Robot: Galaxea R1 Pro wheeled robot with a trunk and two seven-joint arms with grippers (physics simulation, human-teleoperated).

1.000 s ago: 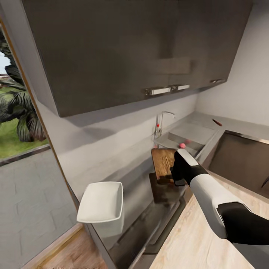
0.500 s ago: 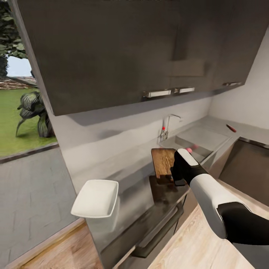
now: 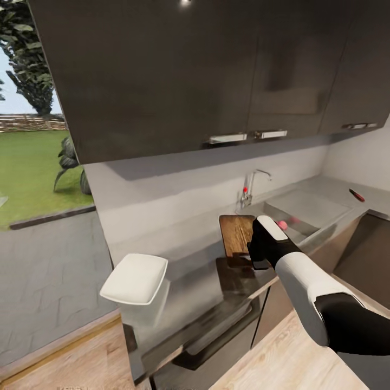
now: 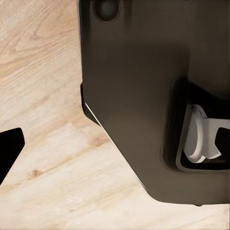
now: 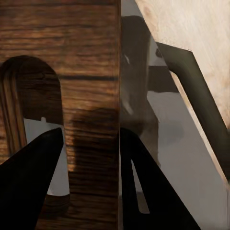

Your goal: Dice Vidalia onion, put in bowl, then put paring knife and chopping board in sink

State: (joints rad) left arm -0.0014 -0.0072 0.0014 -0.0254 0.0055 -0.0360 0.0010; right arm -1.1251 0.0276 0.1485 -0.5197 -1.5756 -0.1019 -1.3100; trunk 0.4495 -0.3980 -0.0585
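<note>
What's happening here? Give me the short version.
The robot's right gripper holds the chopping board by its handle end, fingers pinching the edge beside the slot, lifted above the grey countertop. The sink lies to its right with a pinkish item in it and the tap behind. The paring knife lies on the far counter beyond the sink. The white bowl sits at the countertop's left end.

bowl left on countertop | chopping board middle | sink right
</note>
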